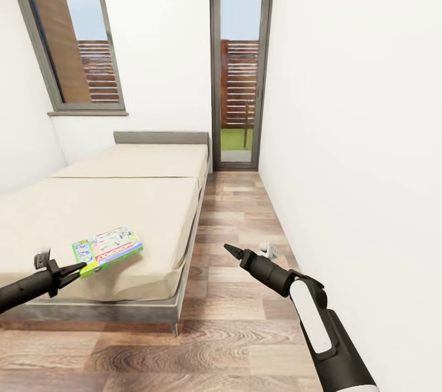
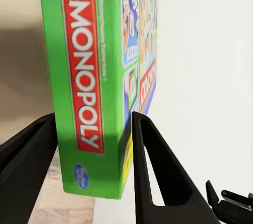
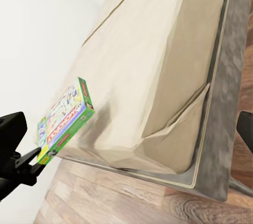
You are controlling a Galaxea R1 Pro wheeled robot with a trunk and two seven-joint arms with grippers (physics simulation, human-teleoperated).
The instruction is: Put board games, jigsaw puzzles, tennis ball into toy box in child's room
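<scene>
The left gripper [image 1: 80, 268] pinches the green board game [image 1: 108, 249] by its near corner, over the near edge of the bed [image 1: 123, 207]. The right gripper [image 1: 229, 250] is wide open above the wood floor [image 1: 239, 330].

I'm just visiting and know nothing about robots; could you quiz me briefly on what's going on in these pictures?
1. True or false: the left gripper has its fingers on either side of the board game.
2. What word is printed on the red stripe of that box?
3. The right gripper is: A) holding a ball, B) holding nothing, over the floor, C) resting on the bed.

Key
1. True; the left wrist view shows a finger on each side of the green box edge.
2. MONOPOLY.
3. B.
</scene>
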